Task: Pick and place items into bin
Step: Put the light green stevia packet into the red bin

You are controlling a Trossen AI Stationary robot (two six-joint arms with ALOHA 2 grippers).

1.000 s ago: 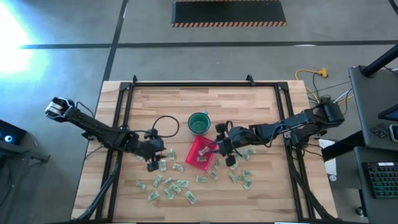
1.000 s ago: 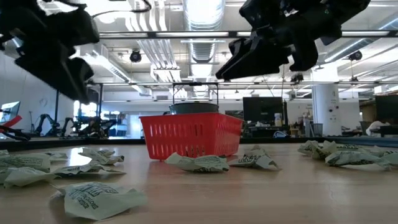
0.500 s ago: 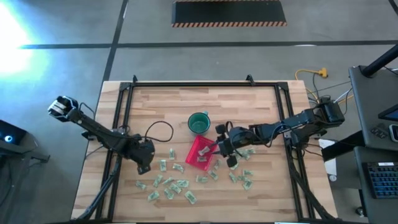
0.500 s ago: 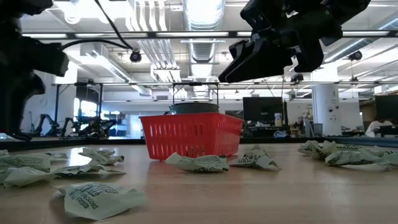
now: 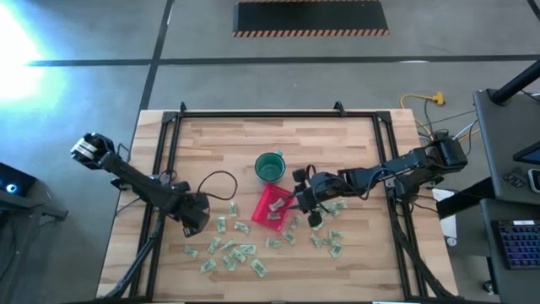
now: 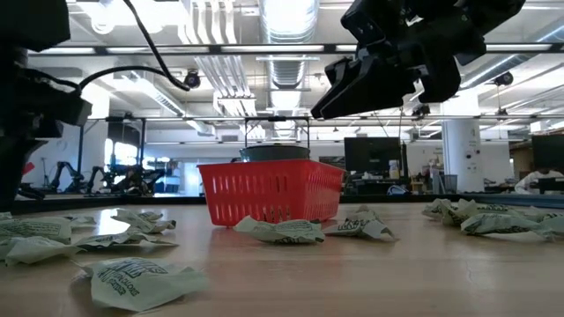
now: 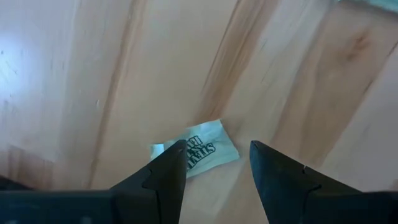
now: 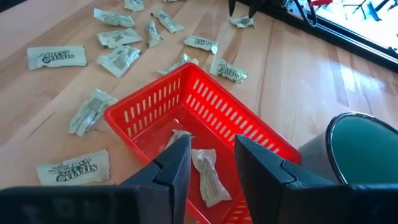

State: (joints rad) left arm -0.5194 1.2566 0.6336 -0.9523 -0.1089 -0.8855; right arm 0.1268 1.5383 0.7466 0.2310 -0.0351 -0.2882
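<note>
The red bin [image 5: 268, 205] stands mid-table, with two items on its floor [image 8: 208, 171]. Several more pale green-and-white items [image 5: 232, 249] lie scattered on the wood near the front edge and to the bin's right. My left gripper [image 5: 195, 222] points straight down at the left of the scatter. It stands open, its fingers on either side above one item [image 7: 196, 149] that lies flat on the table. My right gripper [image 8: 211, 140] hangs open over the bin's right rim [image 5: 287, 203], slanting down, with nothing between its fingers.
A round dark-green cup [image 5: 270, 166] stands just beyond the bin. Black frame rails [image 5: 169, 152] run along the table's left, right and far sides. A black cable [image 5: 221, 179] loops from the left arm over the wood. Items [image 6: 141, 280] lie close to the near edge.
My left gripper has moved a little toward the table's left edge and sunk toward the wood, tipping from a slant to point straight down. Its fingers have stayed open. The bin and the items lie as before.
</note>
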